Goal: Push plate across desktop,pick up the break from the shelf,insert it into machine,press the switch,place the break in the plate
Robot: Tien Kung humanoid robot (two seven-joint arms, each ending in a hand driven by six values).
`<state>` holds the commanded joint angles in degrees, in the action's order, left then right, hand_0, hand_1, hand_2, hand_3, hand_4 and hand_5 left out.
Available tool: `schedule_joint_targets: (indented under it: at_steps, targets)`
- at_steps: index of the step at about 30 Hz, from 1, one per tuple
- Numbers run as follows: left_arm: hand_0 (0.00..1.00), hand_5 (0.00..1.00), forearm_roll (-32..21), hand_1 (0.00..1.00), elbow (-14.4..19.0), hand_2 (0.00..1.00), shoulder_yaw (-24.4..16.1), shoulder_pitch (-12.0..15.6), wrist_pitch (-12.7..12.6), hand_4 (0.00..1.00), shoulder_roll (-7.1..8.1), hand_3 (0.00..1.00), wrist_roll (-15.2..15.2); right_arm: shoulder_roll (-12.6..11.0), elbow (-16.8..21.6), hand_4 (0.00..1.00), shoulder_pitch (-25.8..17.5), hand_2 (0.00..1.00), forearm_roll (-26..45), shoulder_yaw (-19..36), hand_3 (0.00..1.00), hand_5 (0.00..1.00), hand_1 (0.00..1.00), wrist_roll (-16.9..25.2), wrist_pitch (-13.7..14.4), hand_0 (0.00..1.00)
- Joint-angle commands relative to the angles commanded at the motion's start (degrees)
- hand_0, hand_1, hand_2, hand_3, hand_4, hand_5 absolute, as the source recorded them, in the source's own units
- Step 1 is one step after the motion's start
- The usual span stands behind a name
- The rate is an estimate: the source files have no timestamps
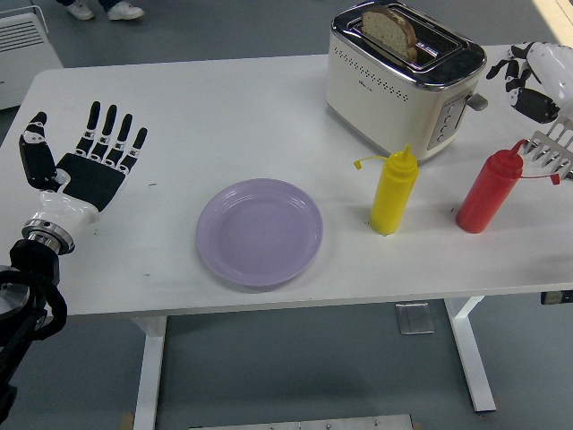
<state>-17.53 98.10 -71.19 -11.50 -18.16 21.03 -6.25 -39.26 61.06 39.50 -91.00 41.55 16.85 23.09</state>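
Glossy cream toaster [403, 85] holds crusty bread [389, 30]; round lilac plate [259, 231] centre. Left hand [85, 166] flat, fingers spread; right hand [530, 81] upper right, curled, empty.

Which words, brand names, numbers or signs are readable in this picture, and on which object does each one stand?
No text can be read.
Cream and chrome toaster: a small dark brand mark on its long side, too small to read.
Its end panel has small buttons, their markings blurred.
Yellow squeeze bottle and red squeeze bottle: no labels.
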Motion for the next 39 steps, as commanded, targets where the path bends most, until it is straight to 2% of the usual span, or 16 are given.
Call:
schedule_joint_targets:
  at_steps: [9, 18, 39]
  targets:
    - [0.813, 0.998, 0.1, 0.746, -0.1, 0.728, 0.1, -0.1, 0.0, 0.717, 0.11, 0.743, 0.0, 0.5, -4.8, 0.002, 3.8, 0.577, 1.0, -8.1, 0.470, 0.002, 0.295, 0.1, 0.5, 0.419]
    - [0.813, 0.998, 0.2, 0.744, -0.3, 0.728, 0.3, -0.3, 0.0, 0.715, 0.14, 0.743, -0.1, 1.6, -8.3, 0.002, 6.0, 0.573, 3.1, -11.9, 0.467, 0.002, 0.291, 0.2, 0.7, 0.403]
    - [0.812, 0.998, 0.3, 0.744, -0.4, 0.728, 0.4, -0.2, -0.1, 0.715, 0.16, 0.745, 0.0, 3.2, -10.2, 0.002, 7.4, 0.572, 5.7, -17.1, 0.465, 0.002, 0.289, 0.4, 1.0, 0.401]
